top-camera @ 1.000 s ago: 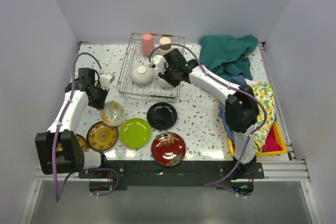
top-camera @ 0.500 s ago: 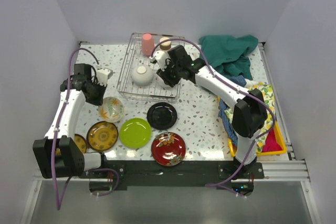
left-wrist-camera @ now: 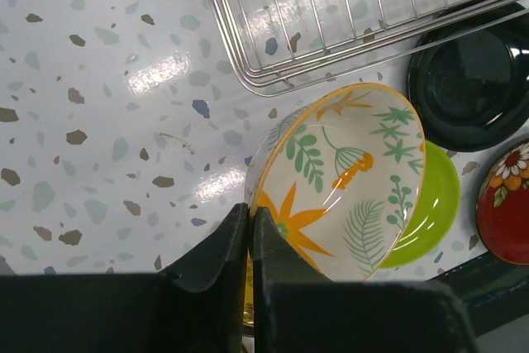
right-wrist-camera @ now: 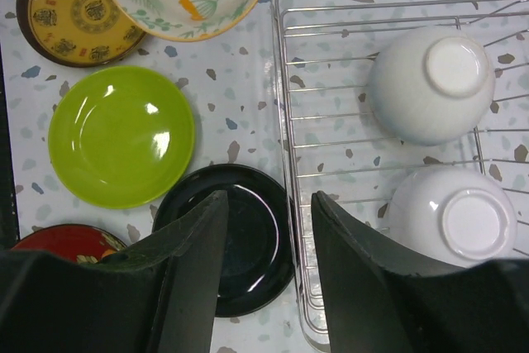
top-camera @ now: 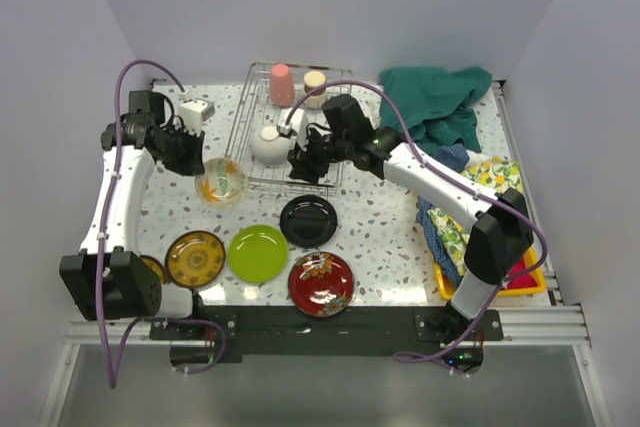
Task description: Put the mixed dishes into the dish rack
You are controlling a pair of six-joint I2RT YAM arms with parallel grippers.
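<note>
Since a second ago the floral bowl (left-wrist-camera: 347, 179) has come up off the table (top-camera: 390, 217) to just beside the dish rack's (top-camera: 238, 152) near-left corner, my left fingers (left-wrist-camera: 251, 225) pinching only its rim, while the right fingers (top-camera: 303, 167) have spread, empty, over the rack's near edge. Held tilted by so little, I judge it could slip or clip the wire; the right fingers and two upturned white bowls (right-wrist-camera: 430, 80) already crowd that end, with the black plate (right-wrist-camera: 248, 245) just outside.
</note>
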